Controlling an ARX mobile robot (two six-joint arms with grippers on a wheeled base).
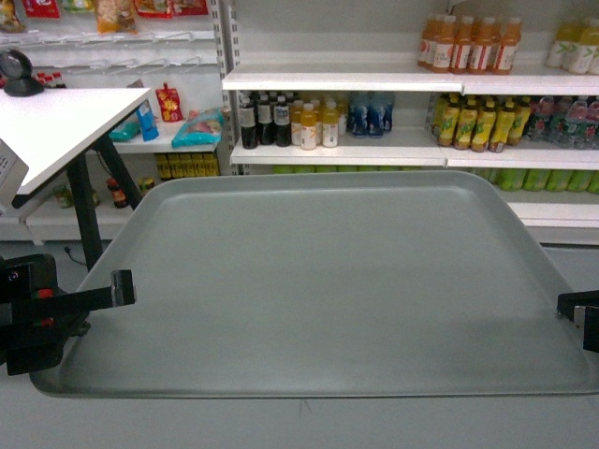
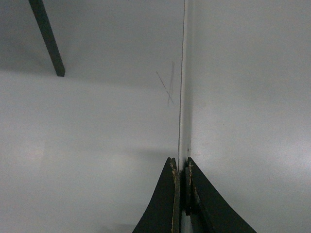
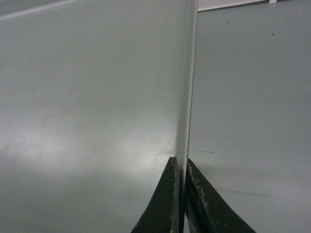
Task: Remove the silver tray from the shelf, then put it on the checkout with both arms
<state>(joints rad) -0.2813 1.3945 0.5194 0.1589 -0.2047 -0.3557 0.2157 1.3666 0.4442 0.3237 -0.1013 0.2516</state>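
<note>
The tray (image 1: 328, 281) is held level in the air in front of the shelves (image 1: 374, 79), clear of them, with the floor seen below it. Its left rim is clamped between the fingers of the left hand (image 1: 124, 286), and its right rim is pinched by the right hand (image 1: 576, 304). In both wrist views the fingers are closed tight on the thin rim. The white desk (image 1: 65, 126) is seen at upper left, apart from the tray. Bottles (image 1: 468, 42) are lined up on the shelves.
</note>
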